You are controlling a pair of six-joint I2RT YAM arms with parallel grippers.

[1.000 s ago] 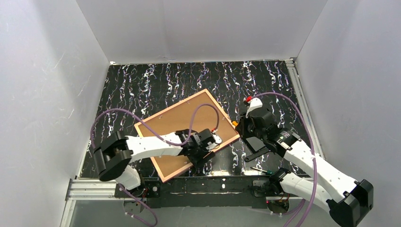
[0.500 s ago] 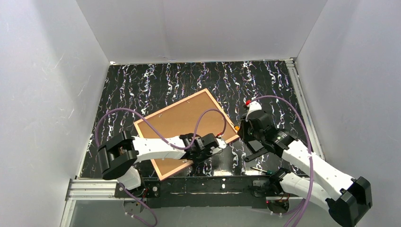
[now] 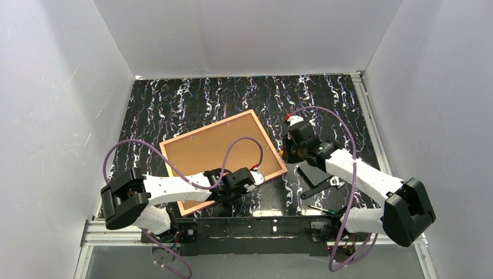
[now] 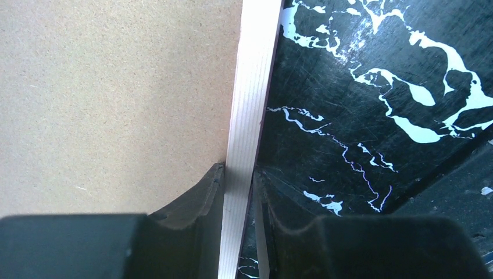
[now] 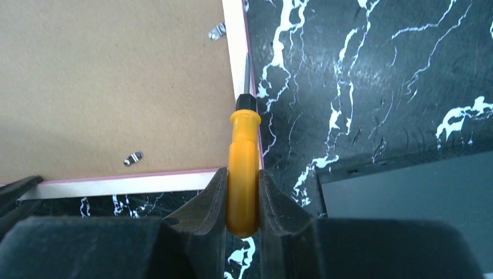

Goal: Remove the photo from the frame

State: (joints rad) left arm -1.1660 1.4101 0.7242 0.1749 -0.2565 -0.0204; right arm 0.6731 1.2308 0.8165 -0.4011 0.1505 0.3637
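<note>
The pink frame (image 3: 207, 132) lies face down and askew on the black marbled table, its brown backing board (image 3: 215, 154) up. The photo is hidden under the board. My left gripper (image 3: 254, 175) is shut on the frame's near rim close to the middle; the left wrist view shows the pale rim (image 4: 250, 104) pinched between the fingers (image 4: 197, 197). My right gripper (image 3: 285, 152) is shut on an orange-handled screwdriver (image 5: 243, 168). Its metal tip rests on the frame's right rim (image 5: 234, 46).
Two small metal clips (image 5: 217, 31) (image 5: 133, 157) sit on the board near its edges. A black bracket (image 3: 317, 177) and a green-handled tool (image 3: 321, 209) lie near the right arm's base. White walls enclose the table on three sides.
The frame has slid a little left and away. My left gripper has dropped onto the near rim. My right gripper has moved left and away, up to the frame's right edge.
</note>
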